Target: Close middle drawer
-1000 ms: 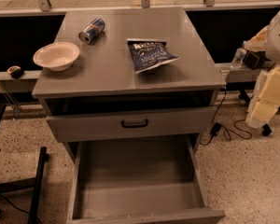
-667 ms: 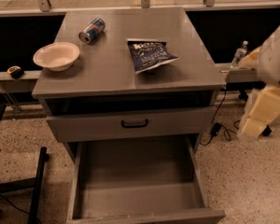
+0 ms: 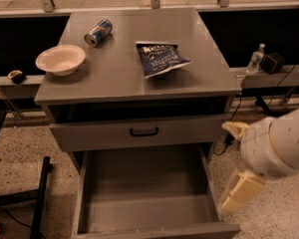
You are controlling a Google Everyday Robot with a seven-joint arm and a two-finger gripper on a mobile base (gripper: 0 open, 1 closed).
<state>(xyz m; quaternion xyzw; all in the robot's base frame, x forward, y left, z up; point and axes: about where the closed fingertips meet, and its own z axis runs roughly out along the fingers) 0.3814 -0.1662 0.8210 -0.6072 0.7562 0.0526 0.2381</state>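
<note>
The middle drawer (image 3: 144, 183) stood pulled far out at the foot of the cabinet (image 3: 139, 83), showing a deep grey box. Its front panel was mostly cut off by the lower edge. Above it, a second drawer (image 3: 89, 136) with a black bar handle (image 3: 143, 131) sat nearly flush.

The arm (image 3: 281, 141), white and blurred, entered from the right and was cut off by that edge. Its gripper (image 3: 228, 167) hung just beside the open drawer's right wall, pointing left. Its two cream fingers (image 3: 241, 189) were spread wide with nothing held. Whether they touched the drawer was unclear.

On the cabinet top lay a bowl (image 3: 60, 59), a can (image 3: 98, 32) and a chip bag (image 3: 162, 59).
</note>
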